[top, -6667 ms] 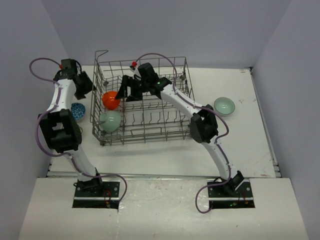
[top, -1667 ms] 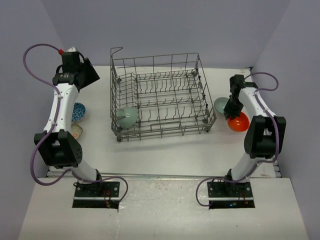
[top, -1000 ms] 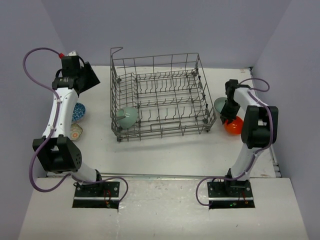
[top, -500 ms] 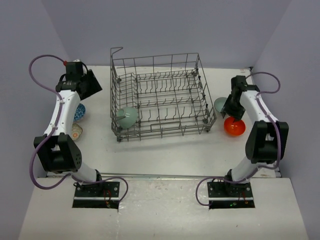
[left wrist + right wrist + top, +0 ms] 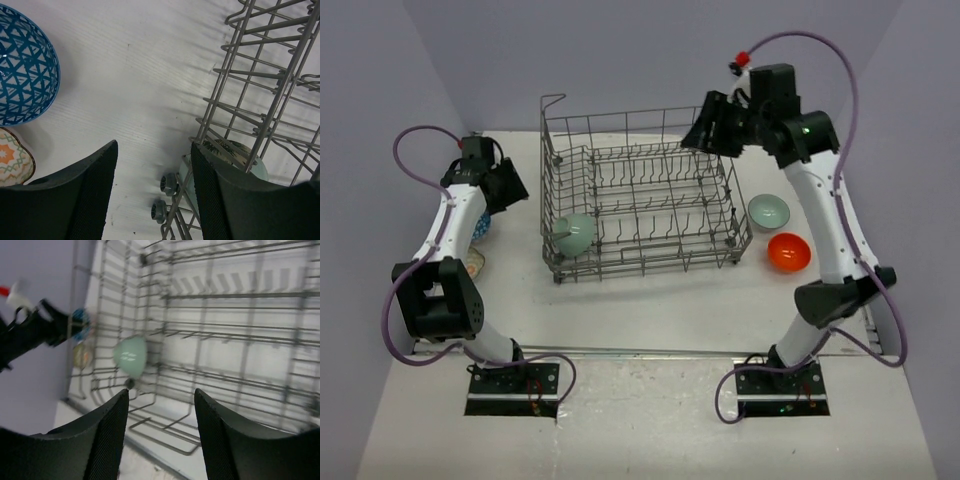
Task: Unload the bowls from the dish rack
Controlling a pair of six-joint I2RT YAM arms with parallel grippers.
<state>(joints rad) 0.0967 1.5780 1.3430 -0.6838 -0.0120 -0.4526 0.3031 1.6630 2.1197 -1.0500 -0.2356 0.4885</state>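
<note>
Four of the five bowls lie on the surface outside the rack (image 5: 640,195): the orange bowl (image 5: 788,251) and a mint bowl (image 5: 768,210) at the right of the top view, and the blue bowl (image 5: 25,70) and patterned bowl (image 5: 10,157) at the left edge of the left wrist view. The racked bowl (image 5: 576,234), also mint, stands on edge among the tines in the rack's lower-left corner, so the step in hand looks like fetching this last one. The right tool (image 5: 160,440) hangs high over the rack's upper-right corner, fingers about half open with nothing between them, its camera looking across the wires at that bowl. The left tool (image 5: 152,200), likewise part open and empty, hovers over bare surface between the blue bowl and the rack, much closer to the racked bowl. Whichever goes next must come down through the open top, straddle the bowl's rim clear of the tines, close, and lift straight up.
</note>
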